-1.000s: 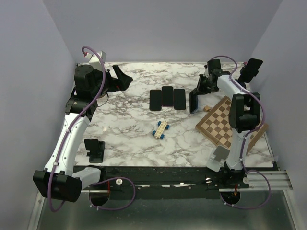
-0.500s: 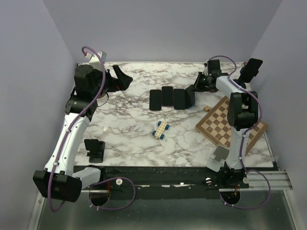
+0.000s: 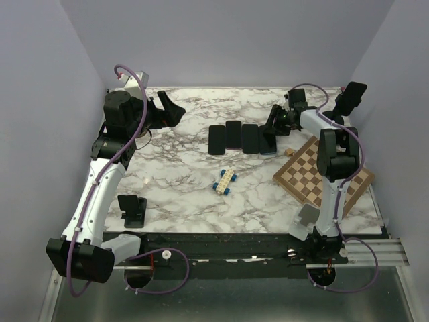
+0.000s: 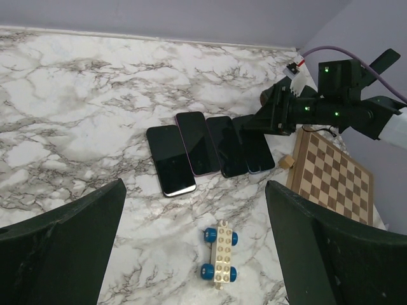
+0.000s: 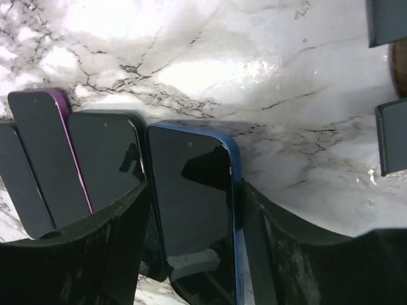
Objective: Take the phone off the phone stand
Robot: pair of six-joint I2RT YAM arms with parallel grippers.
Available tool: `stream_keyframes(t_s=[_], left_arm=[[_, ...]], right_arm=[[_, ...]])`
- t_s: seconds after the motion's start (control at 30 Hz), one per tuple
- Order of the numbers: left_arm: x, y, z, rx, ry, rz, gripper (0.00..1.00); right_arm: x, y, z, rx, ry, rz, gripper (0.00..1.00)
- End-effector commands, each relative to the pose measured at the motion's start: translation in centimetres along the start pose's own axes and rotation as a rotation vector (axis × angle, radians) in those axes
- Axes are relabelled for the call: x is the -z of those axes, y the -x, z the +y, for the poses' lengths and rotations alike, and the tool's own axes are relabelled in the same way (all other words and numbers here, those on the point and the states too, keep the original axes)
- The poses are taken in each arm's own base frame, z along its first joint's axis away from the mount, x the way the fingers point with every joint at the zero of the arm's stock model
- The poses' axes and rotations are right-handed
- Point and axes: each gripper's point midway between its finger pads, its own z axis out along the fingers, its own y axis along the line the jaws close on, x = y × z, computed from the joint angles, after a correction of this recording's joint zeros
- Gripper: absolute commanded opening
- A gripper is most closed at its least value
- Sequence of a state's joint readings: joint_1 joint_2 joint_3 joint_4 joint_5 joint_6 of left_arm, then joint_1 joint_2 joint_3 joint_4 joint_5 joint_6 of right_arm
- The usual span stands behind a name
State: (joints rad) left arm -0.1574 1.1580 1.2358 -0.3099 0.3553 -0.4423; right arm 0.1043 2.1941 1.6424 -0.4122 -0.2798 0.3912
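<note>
Now the phone (image 5: 191, 171) lies flat on the table (image 3: 188, 181), screen up, directly between the fingers of the right gripper (image 3: 272, 129); its long axis runs along those fingers; they are spread on both sides and I judge they do not pinch it; the left gripper (image 3: 169, 107), wide apart and empty, is well away. The phone is dark with a blue edge, touching a row of three others (image 3: 232, 137); I would lift straight up.

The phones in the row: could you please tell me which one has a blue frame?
The phone at the end nearest the chessboard; the others look black or purple-edged.
</note>
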Motion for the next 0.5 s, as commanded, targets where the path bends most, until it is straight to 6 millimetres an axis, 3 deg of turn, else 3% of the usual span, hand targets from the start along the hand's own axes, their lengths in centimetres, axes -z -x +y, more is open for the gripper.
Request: stream_keyframes(t_s=[0.0,0.17,0.33,0.47], left_arm=[[0.6,1.3,-0.8,-0.019,-0.012,-0.033,0.99],[0.5,1.2,-0.7,-0.019,-0.01,-0.028,0.99],[0.7,1.4,-0.7,-0.027,-0.003,-0.035,0.99],[0.8,1.4,-0.8,-0.025,-0.007,-0.037,0.99]], right_arm=[[0.1,-1.2,-0.7,0.012,-0.04,0.024,0.7],[1.3,-1.0,-0.9,0.025,-0.092,0.012,0.83],[3.8,0.2,-1.2,0.073,-0.221,-0.055,0.99],[5.6,0.4,-2.0,0.134,-0.371,-0.107,1.0]])
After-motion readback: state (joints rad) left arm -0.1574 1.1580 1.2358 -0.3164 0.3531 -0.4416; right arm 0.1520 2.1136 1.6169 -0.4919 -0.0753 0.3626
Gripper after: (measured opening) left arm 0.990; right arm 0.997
